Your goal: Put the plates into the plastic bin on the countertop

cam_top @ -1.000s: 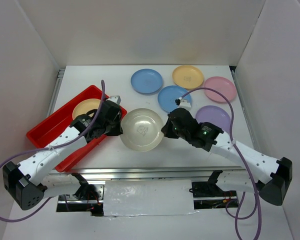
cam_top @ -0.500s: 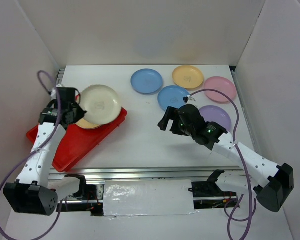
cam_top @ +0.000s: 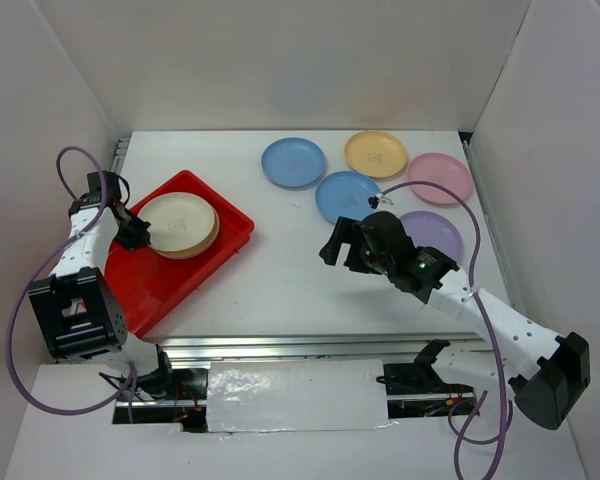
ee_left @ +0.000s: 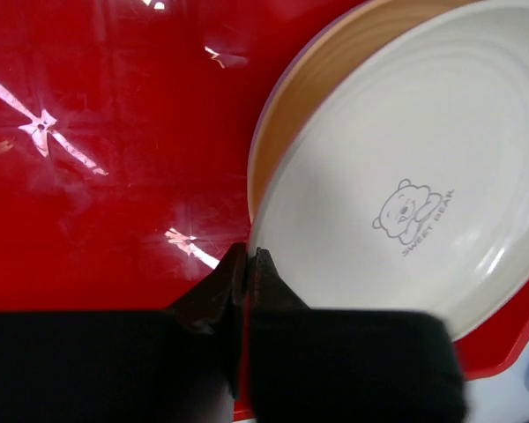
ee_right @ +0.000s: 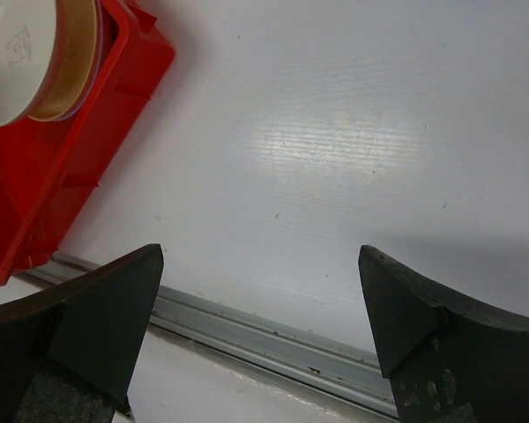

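Bench (cam_top: 280, 290) carries the red plastic bin (cam_top: 165, 280) at left, its long axis diagonal from near-left to far-right. Cream plate (cam_top: 178, 220) sits stacked on a yellow-orange plate (ee_left: 335, 53) in the bin's far half. Five loose plates (cam_top: 376, 153) lie far right.

Left end effector (cam_top: 138, 233) is closed narrow on the cream plate's rim, arm folded back beside the bin. Right end effector (cam_top: 337, 245) is spread wide and holds nothing, above bare bench. Nearer blue plate (cam_top: 348, 195) lies just beyond it, purple plate (cam_top: 430, 232) beside its arm.

Judgement: right arm is better placed for the next pick.
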`<move>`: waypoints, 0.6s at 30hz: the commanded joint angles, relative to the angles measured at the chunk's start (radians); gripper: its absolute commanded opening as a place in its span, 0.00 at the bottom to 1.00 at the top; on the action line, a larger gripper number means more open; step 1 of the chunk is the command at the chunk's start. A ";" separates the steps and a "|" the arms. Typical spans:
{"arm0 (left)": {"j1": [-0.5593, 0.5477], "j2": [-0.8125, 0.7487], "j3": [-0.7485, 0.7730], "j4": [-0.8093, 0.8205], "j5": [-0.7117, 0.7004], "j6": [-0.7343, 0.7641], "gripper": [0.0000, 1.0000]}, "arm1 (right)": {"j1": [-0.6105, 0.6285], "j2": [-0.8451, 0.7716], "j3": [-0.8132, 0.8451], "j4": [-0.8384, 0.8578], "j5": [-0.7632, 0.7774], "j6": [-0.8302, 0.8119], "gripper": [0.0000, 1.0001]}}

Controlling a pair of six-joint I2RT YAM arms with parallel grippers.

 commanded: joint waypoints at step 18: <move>-0.397 -0.458 -0.053 -0.032 0.061 0.178 0.99 | -0.203 -0.035 -0.064 0.100 0.058 0.054 1.00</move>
